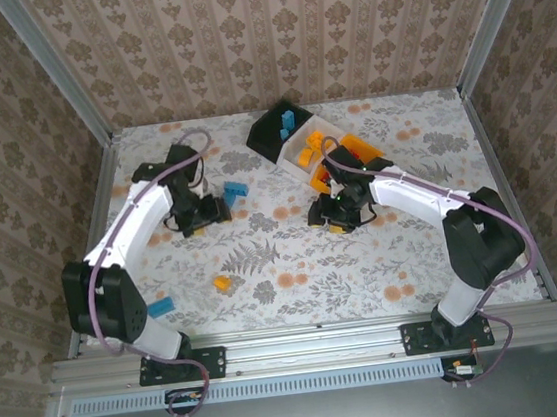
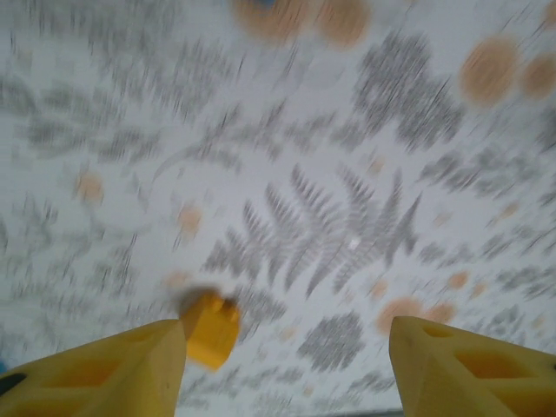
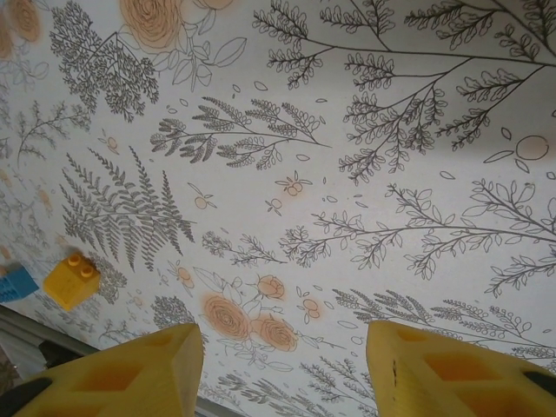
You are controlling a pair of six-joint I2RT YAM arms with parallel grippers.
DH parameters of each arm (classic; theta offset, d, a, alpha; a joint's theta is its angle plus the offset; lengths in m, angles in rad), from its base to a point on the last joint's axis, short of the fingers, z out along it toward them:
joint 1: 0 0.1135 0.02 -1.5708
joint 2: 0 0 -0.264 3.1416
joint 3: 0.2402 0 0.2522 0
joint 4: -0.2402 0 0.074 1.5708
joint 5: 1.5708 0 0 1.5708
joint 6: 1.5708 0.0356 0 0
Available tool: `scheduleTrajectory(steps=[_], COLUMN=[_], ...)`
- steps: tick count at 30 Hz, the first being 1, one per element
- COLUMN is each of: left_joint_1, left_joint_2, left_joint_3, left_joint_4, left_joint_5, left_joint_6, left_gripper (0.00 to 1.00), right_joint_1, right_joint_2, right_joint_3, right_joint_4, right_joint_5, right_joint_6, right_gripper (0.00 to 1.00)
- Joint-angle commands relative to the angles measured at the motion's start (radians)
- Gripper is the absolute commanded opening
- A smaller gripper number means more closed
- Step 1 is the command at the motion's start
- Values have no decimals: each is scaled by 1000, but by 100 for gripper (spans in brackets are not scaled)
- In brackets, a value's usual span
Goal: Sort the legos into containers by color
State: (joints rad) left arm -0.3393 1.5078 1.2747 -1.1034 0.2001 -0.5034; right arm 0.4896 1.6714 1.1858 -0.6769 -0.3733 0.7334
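My left gripper (image 2: 287, 334) is open over the patterned table, in a blurred view. A small orange-yellow lego (image 2: 211, 327) shows right beside its left fingertip (image 2: 165, 347); I cannot tell if they touch. From above, the left gripper (image 1: 206, 214) is next to a blue lego (image 1: 235, 190). My right gripper (image 3: 285, 334) is open with nothing between its fingers, and hovers (image 1: 338, 219) just before the bins. An orange-yellow lego (image 3: 71, 280) and a blue lego (image 3: 13, 284) lie far to its left. The black bin (image 1: 273, 139), white bin (image 1: 300, 159) and orange-yellow bin (image 1: 360, 147) stand together at the back.
A blue lego (image 1: 292, 121) sits in the black bin. An orange-yellow lego (image 1: 223, 283) and a blue lego (image 1: 160, 307) lie on the near left of the table. Papered walls close in the back and both sides.
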Motion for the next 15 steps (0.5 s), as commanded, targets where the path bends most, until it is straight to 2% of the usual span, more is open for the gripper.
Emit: scheduleTrajectory(steps=[1,5,9,15], left_joint_1=[-19,-31,-33,-4], left_joint_2=[-86,-153,-154,-95], left_joint_3=[-119,-264,-396,-465], left_joint_4=[-76,-45,39,115], left_joint_5=[-6,32,126,194], left_joint_6=[-72,-189,-291,-312], left_gripper=[67,71,72,73], right_joint_1=[9,7,7,7], right_joint_2=[26,48,60,53], right_joint_3=[43,65,76,76], right_joint_4=[4,-4,-7,-16], right_joint_5=[-16,-21,-24,-17], right_joint_6=[2,-9,-18,-28], right_gripper=[53,53,53,53])
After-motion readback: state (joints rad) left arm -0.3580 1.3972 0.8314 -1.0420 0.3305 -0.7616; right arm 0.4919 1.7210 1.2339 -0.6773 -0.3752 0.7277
